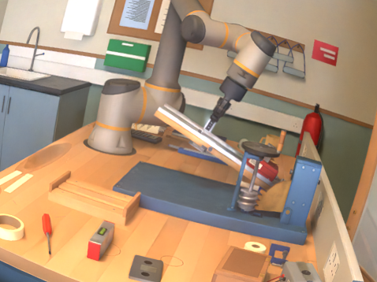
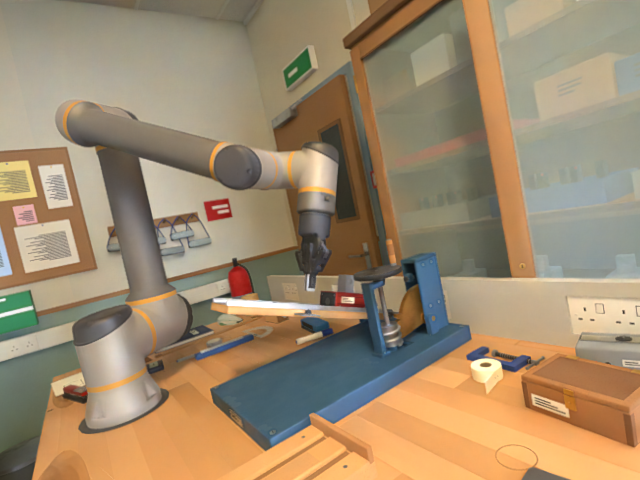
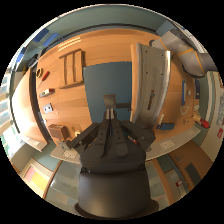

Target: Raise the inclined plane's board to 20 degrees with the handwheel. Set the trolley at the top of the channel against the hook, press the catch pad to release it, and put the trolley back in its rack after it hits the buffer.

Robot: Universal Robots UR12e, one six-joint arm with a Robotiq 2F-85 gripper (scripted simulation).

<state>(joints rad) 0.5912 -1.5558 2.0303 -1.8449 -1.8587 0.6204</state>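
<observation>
The red trolley (image 1: 265, 167) sits at the low end of the tilted board (image 1: 205, 140), near the blue end bracket (image 1: 301, 189). The board rises from there toward the arm's base, with a pale metal channel along it. The black handwheel (image 1: 260, 149) with its wooden knob stands on a screw post beside the board's low end. My gripper (image 1: 210, 127) (image 2: 310, 281) hangs above the board's middle, closed and empty. Straight below it in the wrist camera is a small grey catch pad (image 3: 109, 100) on an arm beside the board. The wooden rack (image 1: 94, 195) lies empty at the front left.
A wooden box (image 1: 241, 266) sits at the front right, by a roll of white tape (image 1: 255, 247) and a blue clamp. A red screwdriver (image 1: 47, 230), a tape roll and a red level (image 1: 100, 240) lie front left. The blue baseplate (image 1: 197, 197) fills the centre.
</observation>
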